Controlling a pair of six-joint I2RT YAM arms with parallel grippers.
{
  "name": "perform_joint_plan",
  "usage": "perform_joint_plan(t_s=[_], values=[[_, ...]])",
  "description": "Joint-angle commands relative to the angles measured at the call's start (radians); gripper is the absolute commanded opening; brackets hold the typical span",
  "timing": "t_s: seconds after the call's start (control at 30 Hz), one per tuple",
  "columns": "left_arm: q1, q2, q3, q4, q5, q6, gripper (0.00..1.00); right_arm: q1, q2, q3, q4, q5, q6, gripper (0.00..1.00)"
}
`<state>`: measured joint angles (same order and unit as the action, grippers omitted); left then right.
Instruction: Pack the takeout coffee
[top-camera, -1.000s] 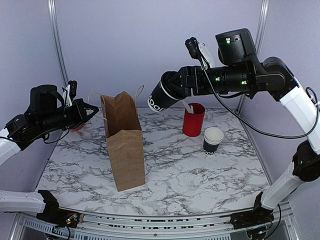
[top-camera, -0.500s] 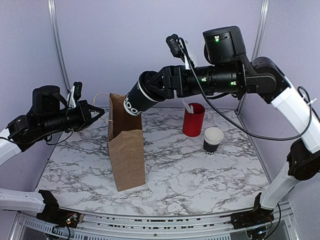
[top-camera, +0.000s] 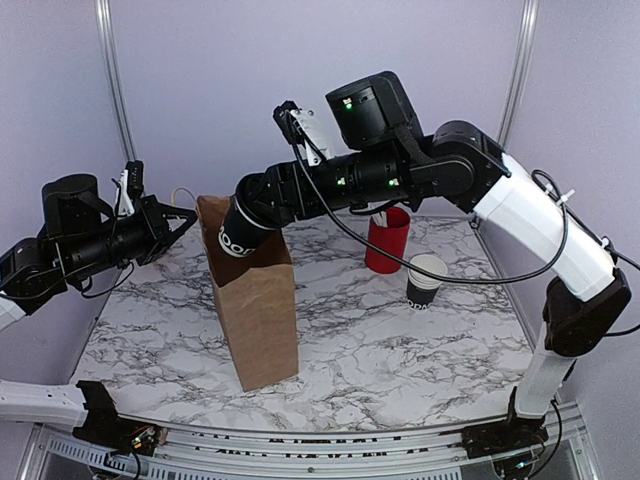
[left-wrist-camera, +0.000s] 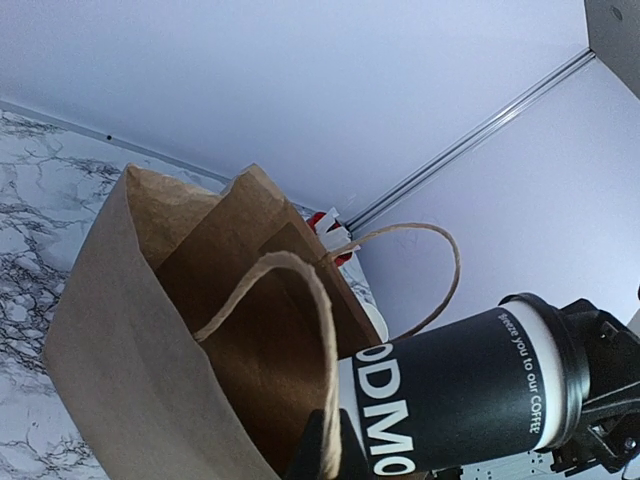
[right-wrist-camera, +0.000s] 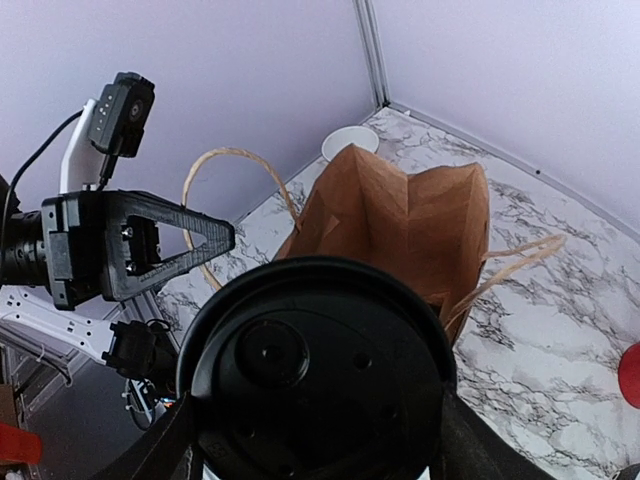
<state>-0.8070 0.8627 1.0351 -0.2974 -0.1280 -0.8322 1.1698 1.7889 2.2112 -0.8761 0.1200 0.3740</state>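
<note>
The coffee (top-camera: 237, 232) hangs tilted at the mouth of the bag (top-camera: 262, 320), clamped near its lid by the right gripper (top-camera: 262, 203), whose fingers squeeze it from either side. We think this hold makes sense: with the fingers up at the lid end, the base is free to lead into the opening, and the gripper need not push far between the paper walls. The left gripper (top-camera: 188, 216) sits at the bag's left edge. Its fingers look pressed together on the twine handle (left-wrist-camera: 285, 257), though only a narrow dark tip shows in its own view. We take it to be steadying the bag and holding the mouth wide. The coffee's long axis runs from the lid, high and to the right by the wrist, down and leftward to the base. The base points into the bag, while the lid squarely faces the right wrist camera. It leans well off upright. From above we cannot tell whether the base has passed the rim; in the left wrist view it sits behind the near wall. We expect it needs righting before it can stand on the bag's floor.
</note>
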Motion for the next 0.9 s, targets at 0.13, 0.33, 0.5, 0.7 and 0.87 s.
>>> perform_joint_plan(t_s=[0.13, 0.33, 0.5, 0.7, 0.87], values=[[-0.064, -0.020, -0.005, 0.041, -0.046, -0.057, 0.00, 0.014, 0.102, 0.134, -0.060, 0.011, 0.018, 0.60], [-0.131, -0.039, -0.035, 0.089, -0.099, -0.087, 0.00, 0.016, 0.161, 0.187, -0.088, 0.004, 0.026, 0.59], [-0.170, -0.038, -0.044, 0.124, -0.137, -0.094, 0.00, 0.016, 0.189, 0.185, -0.094, -0.007, 0.037, 0.59], [-0.175, -0.074, -0.085, 0.132, -0.169, -0.088, 0.00, 0.018, 0.233, 0.180, -0.116, 0.000, 0.045, 0.59], [-0.175, -0.126, -0.126, 0.129, -0.184, -0.052, 0.00, 0.019, 0.282, 0.190, -0.134, 0.012, 0.044, 0.59]])
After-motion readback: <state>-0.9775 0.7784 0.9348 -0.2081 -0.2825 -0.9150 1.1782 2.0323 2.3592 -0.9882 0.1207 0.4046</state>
